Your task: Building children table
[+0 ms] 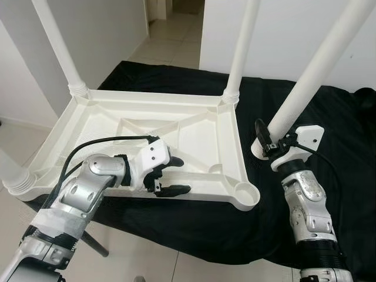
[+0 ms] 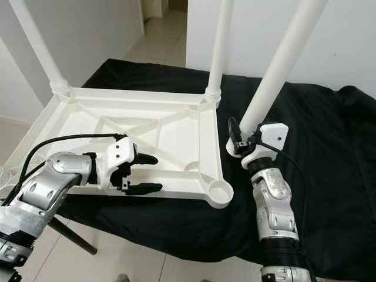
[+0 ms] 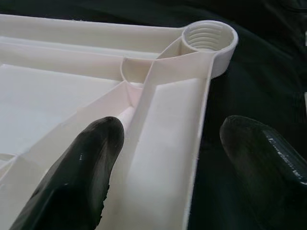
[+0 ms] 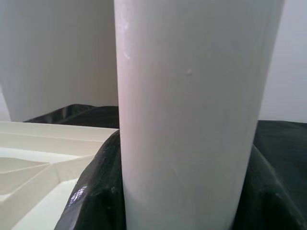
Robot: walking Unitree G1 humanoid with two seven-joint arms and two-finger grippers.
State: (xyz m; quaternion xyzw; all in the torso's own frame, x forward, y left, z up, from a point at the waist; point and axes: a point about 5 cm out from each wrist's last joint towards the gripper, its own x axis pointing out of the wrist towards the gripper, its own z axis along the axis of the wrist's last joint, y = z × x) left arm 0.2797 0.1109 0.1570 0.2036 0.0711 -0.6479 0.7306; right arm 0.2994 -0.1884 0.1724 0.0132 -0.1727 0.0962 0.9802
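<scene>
A white plastic table top (image 1: 194,126) lies upside down on a black cloth. Legs stand screwed in at its far left corner (image 1: 59,44), far right corner (image 1: 242,47) and near left corner (image 1: 12,173). The near right socket (image 1: 245,192) is an empty threaded ring (image 3: 209,36). My left gripper (image 1: 176,175) is open astride the near rim, one finger inside the frame and one outside. To the right of the table top, my right gripper (image 1: 273,141) is shut on a loose white leg (image 1: 305,76) near its lower end, which is held tilted above the cloth.
The black cloth (image 1: 346,158) covers the whole work surface and hangs over its front edge. A dark support leg (image 1: 94,242) slants down to the tiled floor below. White walls and an open doorway (image 1: 176,29) lie behind.
</scene>
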